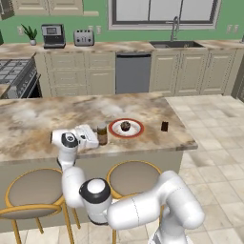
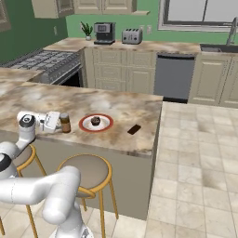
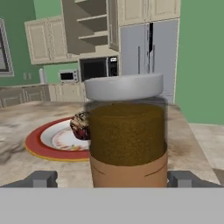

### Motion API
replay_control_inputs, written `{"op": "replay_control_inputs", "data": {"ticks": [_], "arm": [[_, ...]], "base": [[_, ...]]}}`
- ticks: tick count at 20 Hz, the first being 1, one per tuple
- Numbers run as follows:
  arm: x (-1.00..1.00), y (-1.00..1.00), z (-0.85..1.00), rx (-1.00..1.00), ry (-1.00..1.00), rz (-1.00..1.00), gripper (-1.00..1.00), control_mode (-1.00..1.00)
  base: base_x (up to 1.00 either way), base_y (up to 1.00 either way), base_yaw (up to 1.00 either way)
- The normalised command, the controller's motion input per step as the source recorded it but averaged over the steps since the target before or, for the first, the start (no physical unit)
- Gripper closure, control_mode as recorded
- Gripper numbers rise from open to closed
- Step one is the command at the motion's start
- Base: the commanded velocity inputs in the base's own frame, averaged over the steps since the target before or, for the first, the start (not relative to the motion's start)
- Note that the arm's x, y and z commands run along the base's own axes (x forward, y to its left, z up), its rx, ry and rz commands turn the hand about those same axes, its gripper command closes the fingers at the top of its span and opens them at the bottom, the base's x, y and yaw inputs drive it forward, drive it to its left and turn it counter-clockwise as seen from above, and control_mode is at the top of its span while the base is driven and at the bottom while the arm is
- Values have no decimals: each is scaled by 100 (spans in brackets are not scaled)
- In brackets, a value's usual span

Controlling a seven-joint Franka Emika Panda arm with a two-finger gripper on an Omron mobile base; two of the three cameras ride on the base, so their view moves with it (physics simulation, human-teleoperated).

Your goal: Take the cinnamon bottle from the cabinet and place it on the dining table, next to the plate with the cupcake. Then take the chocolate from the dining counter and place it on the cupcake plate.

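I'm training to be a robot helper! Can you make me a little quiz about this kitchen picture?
1. True or false: the cinnamon bottle stands upright on the counter beside the red-rimmed plate.
2. What sits on that plate? A) a cupcake B) an apple C) a sandwich
3. Fill in: the pincer is ___ , with one fingertip on each side of the bottle.

Key: 1 true. 2 A. 3 open. The chocolate lies apart on the counter, on the plate's far side from the bottle.
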Motion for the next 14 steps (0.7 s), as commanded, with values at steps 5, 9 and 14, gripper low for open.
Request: {"op": "replay_control_inputs", "data": {"ticks": [5, 9, 14], "arm": [[3, 26, -9, 0, 0, 0, -100, -100], [-19, 28, 10, 0, 0, 0, -100, -100], [-8, 27, 5, 3, 0, 0, -100, -100]], "base": [[0, 0, 0], [0, 0, 0], [0, 0, 0]]}}
